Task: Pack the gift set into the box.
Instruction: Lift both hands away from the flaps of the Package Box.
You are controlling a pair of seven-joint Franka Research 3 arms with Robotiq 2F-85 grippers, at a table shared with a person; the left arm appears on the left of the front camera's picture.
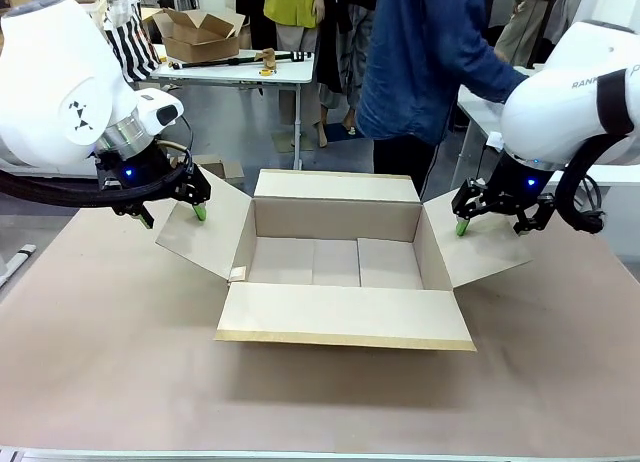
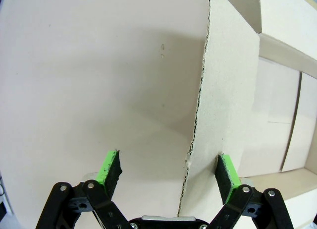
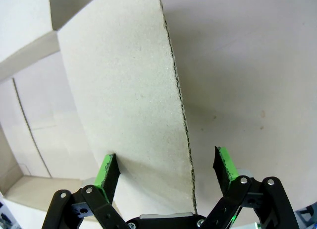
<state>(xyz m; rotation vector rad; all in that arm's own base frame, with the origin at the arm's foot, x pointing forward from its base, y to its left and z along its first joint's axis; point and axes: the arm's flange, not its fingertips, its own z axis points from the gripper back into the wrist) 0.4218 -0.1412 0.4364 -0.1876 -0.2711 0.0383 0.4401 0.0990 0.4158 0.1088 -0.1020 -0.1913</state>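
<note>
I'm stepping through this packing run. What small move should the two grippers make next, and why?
Probably close both on the side flaps. The left gripper is open with the left flap edge between its pads, and the right gripper straddles the right flap the same way. The box is empty and open; pinching would likely steady it for packing.

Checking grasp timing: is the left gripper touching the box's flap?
Cannot tell. In the left wrist view the open left gripper straddles the flap edge; one pad overlaps its face, contact unclear.
</note>
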